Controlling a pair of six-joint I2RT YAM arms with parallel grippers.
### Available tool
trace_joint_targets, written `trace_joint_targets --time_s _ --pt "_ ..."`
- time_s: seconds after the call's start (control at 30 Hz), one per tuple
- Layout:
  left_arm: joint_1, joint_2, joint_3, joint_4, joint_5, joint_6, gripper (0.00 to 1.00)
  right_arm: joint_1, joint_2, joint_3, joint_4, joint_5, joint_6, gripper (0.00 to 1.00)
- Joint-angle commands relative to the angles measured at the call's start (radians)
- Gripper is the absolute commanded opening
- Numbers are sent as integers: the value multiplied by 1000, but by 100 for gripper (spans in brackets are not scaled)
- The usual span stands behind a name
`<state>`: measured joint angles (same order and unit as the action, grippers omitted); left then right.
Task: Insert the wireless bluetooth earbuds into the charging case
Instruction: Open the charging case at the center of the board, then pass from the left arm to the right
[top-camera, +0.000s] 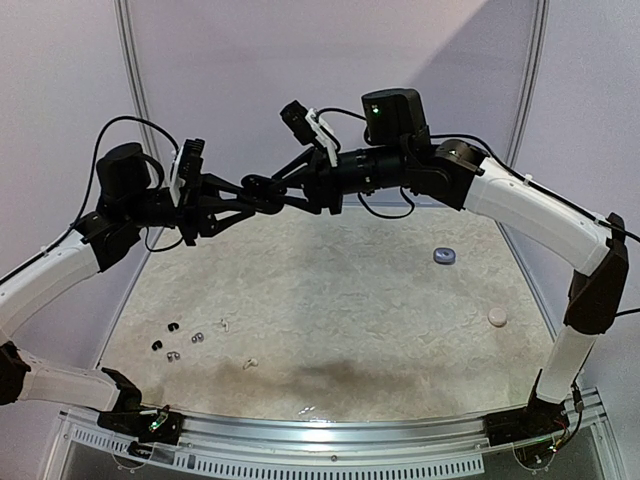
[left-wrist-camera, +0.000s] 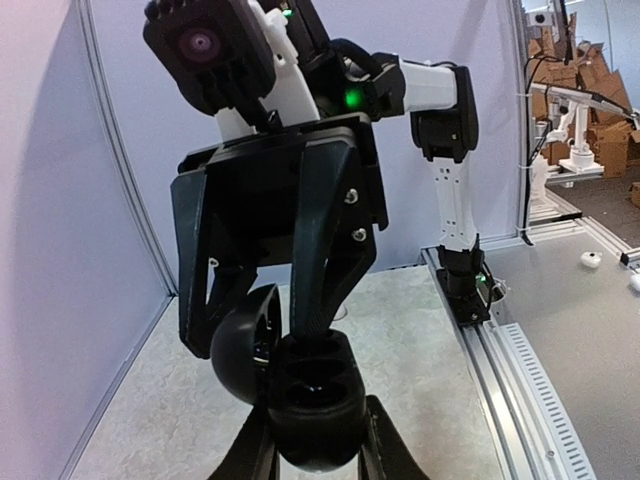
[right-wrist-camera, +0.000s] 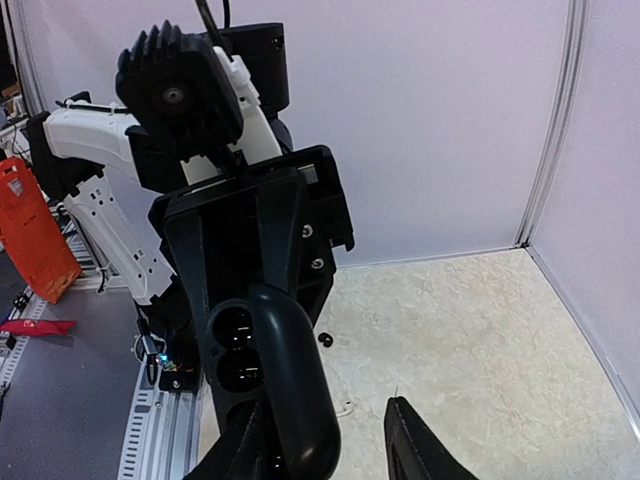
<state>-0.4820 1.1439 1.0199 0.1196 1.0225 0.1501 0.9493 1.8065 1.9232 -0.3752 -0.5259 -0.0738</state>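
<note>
**Q:** What do the jaws hold?

**A:** The left gripper (left-wrist-camera: 318, 428) is closed on the body of the black charging case (left-wrist-camera: 318, 390), held in the air above the table (top-camera: 350, 290). The lid (left-wrist-camera: 240, 350) is hinged open. The right gripper (left-wrist-camera: 255, 340) has its jaws parted astride the lid, with one finger clear of it.

**Q:** And the earbuds?

**A:** The earbuds (top-camera: 197, 338), black, silvery and white, lie loose on the table's near-left, well apart from the case. The sockets (right-wrist-camera: 235, 348) in view look empty. As a judgement, the opening is done and every insertion is left.
</note>
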Motion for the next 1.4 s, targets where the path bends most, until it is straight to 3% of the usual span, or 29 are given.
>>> trace_joint_targets --time_s 0.0,0.13,0.3,0.47,0.6,0.97,1.37 --pt "3 -19 -13 55 0 -34 0 -6 -4 -18 -5 -40 27 44" --pt "19 -26 -42 130 -29 -109 0 -30 -20 -49 50 -90 95 55" --pt "32 -36 -90 321 -59 -264 0 -48 -152 -262 344 -105 180 72" --pt "30 -39 -108 490 -126 -389 0 -46 -214 -413 593 -93 278 75" --pt "15 -37 -93 533 -149 -428 0 -38 -178 -404 662 -80 370 69" --pt "-34 -23 -79 586 -164 -433 0 -18 -86 -297 691 -126 389 58" --pt "-70 14 -57 601 -173 -429 0 -16 -44 -251 708 -193 404 33"
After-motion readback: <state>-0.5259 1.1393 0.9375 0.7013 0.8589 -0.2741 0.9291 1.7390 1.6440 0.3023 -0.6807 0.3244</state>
